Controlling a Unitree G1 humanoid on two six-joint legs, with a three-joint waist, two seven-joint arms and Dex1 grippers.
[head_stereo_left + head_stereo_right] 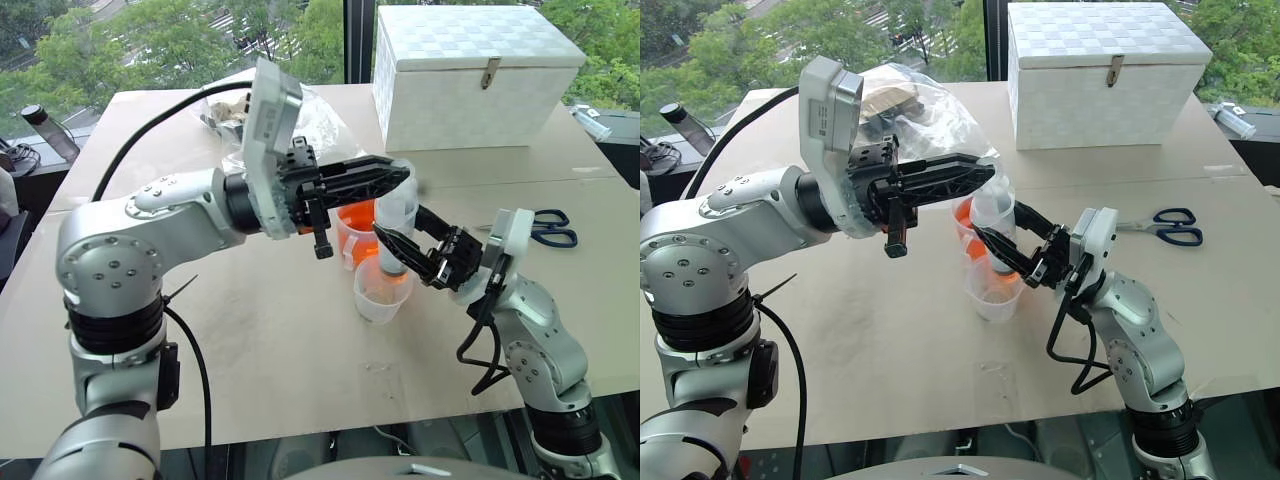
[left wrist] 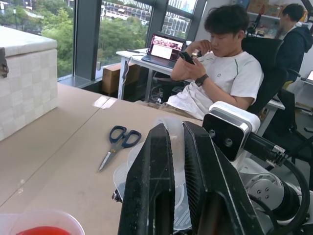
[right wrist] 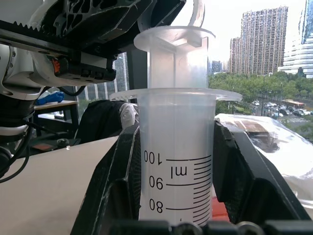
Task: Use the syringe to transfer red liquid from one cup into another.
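Near the table's [image 1: 250, 340] middle, the right gripper [image 3: 176, 196] clamps the syringe [image 3: 177, 161] barrel upright over the clear cup [image 1: 380, 295], the left gripper [image 1: 385, 180] closed on its plunger top; an off-axis push risks tipping the red cup [image 1: 355, 228] behind.

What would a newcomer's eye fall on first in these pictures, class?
At the table's middle, the right end effector holds the clear syringe upright over the colourless cup, while the left end effector is shut on its plunger. Behind stands the cup of red liquid. A white box sits at the far edge.
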